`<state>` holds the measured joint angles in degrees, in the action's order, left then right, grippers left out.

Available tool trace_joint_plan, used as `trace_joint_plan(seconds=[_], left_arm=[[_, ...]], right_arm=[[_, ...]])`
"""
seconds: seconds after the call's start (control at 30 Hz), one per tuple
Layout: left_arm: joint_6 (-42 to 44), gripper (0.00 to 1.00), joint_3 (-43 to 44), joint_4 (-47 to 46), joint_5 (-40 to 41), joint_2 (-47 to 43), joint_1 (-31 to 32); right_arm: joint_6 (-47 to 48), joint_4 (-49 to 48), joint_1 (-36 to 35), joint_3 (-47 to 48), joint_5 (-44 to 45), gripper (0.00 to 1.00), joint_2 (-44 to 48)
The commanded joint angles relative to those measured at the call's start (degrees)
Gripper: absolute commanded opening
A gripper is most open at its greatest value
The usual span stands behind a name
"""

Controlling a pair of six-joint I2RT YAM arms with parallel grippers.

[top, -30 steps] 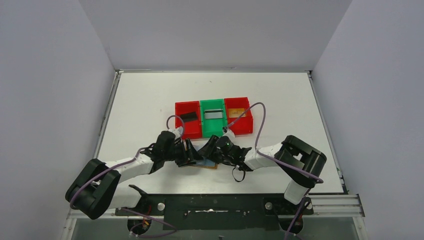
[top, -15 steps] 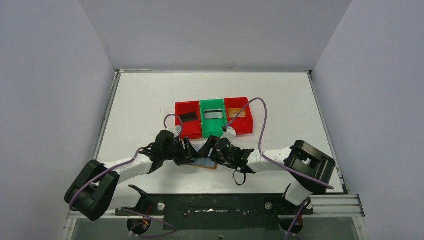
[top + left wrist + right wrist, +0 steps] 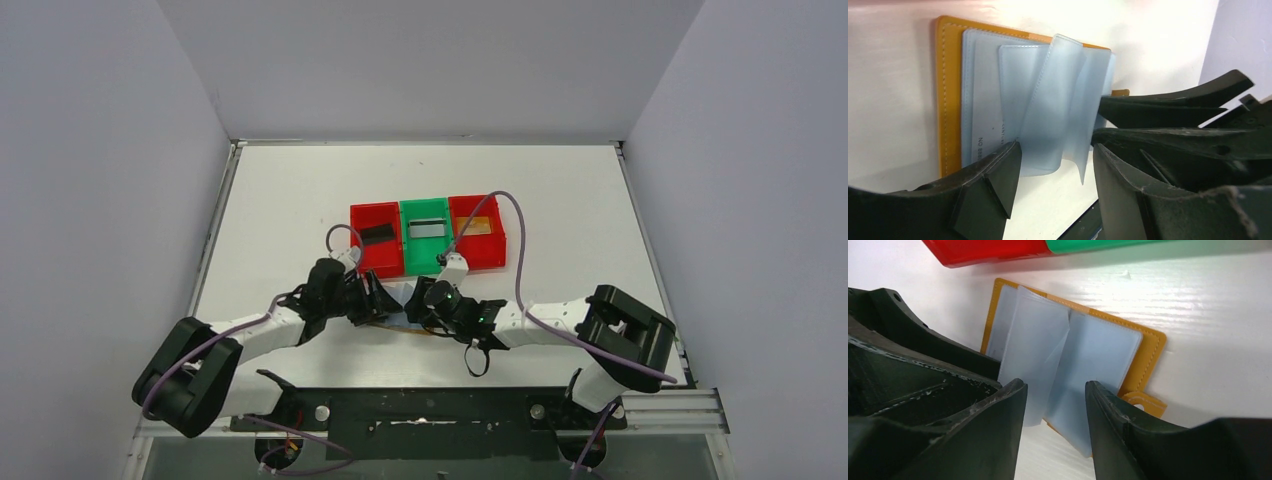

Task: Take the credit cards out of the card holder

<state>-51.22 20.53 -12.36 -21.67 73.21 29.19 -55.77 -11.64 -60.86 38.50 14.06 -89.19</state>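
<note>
At left pincer point(image 3: 1055, 150) tips, card holder point(image 3: 950, 95), open

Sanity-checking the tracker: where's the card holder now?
Top view, near-centre: the card holder lies open just in front of the red and green bins, between the left claw and the right claw.

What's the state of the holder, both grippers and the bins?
card holder: open flat, sleeves fanned up.
left gripper: open at the sleeves.
right gripper: open at the sleeves.
left red bin: one dark card.
green bin: one pale card.
right red bin: one orange card.
</note>
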Motion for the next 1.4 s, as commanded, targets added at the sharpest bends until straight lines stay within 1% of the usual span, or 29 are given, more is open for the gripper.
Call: trace_joint_plan(seconds=[0.0, 0.07, 0.2, 0.27, 0.3, 0.4, 0.57, 0.6, 0.63, 0.7, 0.8, 0.93, 1.07, 1.2, 1.37], left_arm=[[1.4, 0.54, 3.1, -7.7, -4.9, 2.7, -0.3], [1.6, 0.54, 3.8, -8.1, -6.9, 3.8, -0.3], [1.3, 0.54, 4.3, -9.2, -8.6, 5.1, -0.3], [1.0, 0.54, 4.2, -10.1, -9.4, 6.2, -0.3], [0.8, 0.54, 4.0, -10.3, -9.6, 6.6, -0.3], [0.3, 0.54, 3.7, -10.3, -8.6, 7.5, -0.3], [-0.5, 0.53, 3.0, -9.8, -6.1, 7.5, -0.3], [-0.6, 0.52, 2.9, -9.6, -5.5, 7.3, -0.3], [-0.6, 0.51, 3.0, -9.2, -5.4, 7.2, -0.4], [-0.4, 0.51, 2.9, -8.8, -5.4, 7.1, -0.4], [-0.4, 0.51, 2.8, -8.8, -5.4, 7.2, -0.6], [-0.3, 0.51, 3.2, -8.7, -5.4, 7.5, -0.7], [-0.2, 0.51, 3.3, -8.3, -5.4, 7.3, -0.8], [-0.2, 0.51, 3.2, -8.0, -5.4, 6.9, -1.0], [0.1, 0.51, 4.0, -7.2, -5.4, 7.5, -1.1]], right_arm=[[-5.3, 4.8, 0.1, 2.2, 0.8, 0.46, 0.0], [-7.6, 5.2, 0.2, 1.7, 1.2, 0.43, -0.2], [-11.7, 2.1, 0.4, -0.7, 0.3, 0.37, -1.0], [-11.2, -0.3, 0.4, -1.5, -0.6, 0.35, -1.2], [-10.0, -1.6, 0.3, -1.8, -0.7, 0.37, -0.9], [-4.7, -4.0, -1.0, -1.9, 0.3, 0.42, 0.3], [7.3, -10.4, -2.9, -3.5, 3.0, 0.51, 0.5], [10.6, -12.6, -4.1, -4.4, 4.8, 0.53, 0.7], [13.8, -15.3, -5.7, -5.3, 8.6, 0.55, 0.9], [21.1, -22.3, -9.3, -8.0, 12.5, 0.59, 1.2], [30.6, -31.4, -11.5, -10.3, 13.5, 0.63, 0.0], [41.4, -37.6, -13.7, -9.8, 13.8, 0.65, -2.7], [46.4, -36.8, -14.2, -8.9, 16.3, 0.65, -4.2], [52.8, -32.7, -14.5, -8.6, 18.5, 0.65, -4.0], [57.6, -30.3, -14.5, -8.9, 11.2, 0.67, -2.6]])
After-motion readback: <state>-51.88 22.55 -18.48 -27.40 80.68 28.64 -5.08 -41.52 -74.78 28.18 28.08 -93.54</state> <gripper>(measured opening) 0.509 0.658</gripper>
